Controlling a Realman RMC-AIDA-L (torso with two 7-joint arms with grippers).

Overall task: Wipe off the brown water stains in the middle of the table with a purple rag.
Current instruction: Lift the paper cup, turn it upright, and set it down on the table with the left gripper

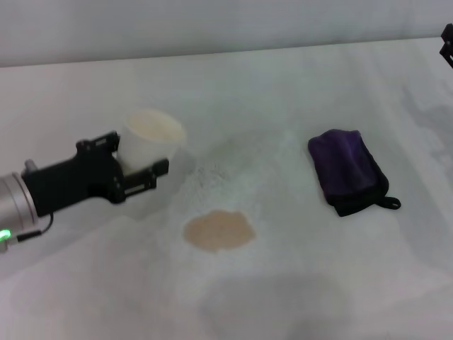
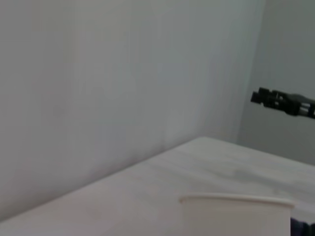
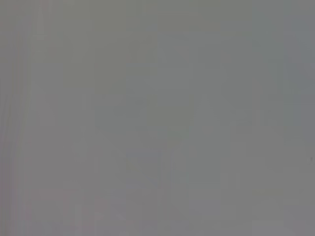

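**Stain not wiped yet, rag not picked up**

Brown water stains [image 1: 219,231] sit nearest, in the middle of the table [image 1: 297,297]. No wiping has started, I think. The left gripper [image 1: 145,164] is clamped around a paper cup [image 1: 151,142] just behind. The purple rag [image 1: 348,170] lies free, well apart. Next, grab it. The right gripper [image 1: 447,44] waits far off; I cannot tell its grip.

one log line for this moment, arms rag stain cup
left gripper: shut on white paper cup | right gripper: far edge, idle | folded dark purple rag: untouched | tan-brown puddle: unwiped on white table
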